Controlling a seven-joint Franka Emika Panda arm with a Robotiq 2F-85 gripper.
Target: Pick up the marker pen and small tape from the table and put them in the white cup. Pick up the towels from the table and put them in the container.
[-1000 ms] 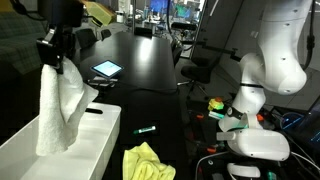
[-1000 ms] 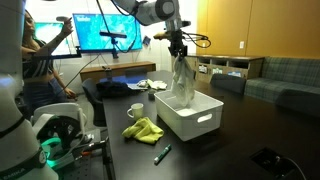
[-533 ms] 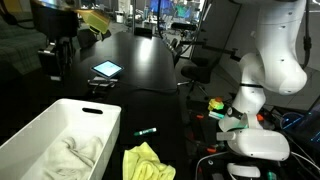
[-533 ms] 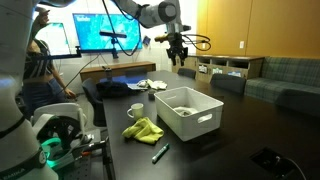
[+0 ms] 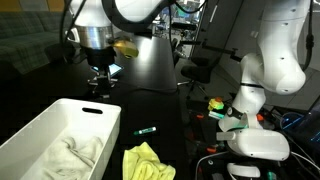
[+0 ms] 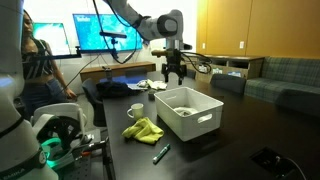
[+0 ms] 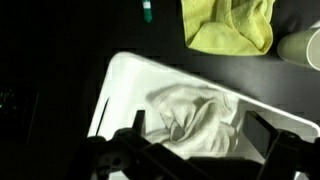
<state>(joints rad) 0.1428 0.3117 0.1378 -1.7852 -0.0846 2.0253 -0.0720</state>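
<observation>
lowered since a moment ago, gripper (image 5: 100, 80) hangs wide open and empty near container (image 5: 40, 125) holding white towel (image 5: 72, 155)

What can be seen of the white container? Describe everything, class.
The white container is a rectangular, open-topped bin, seemingly plastic, with a slot handle in an end wall. It stands upright on the black table. A crumpled white towel lies inside; a yellow towel lies outside near one corner.
</observation>
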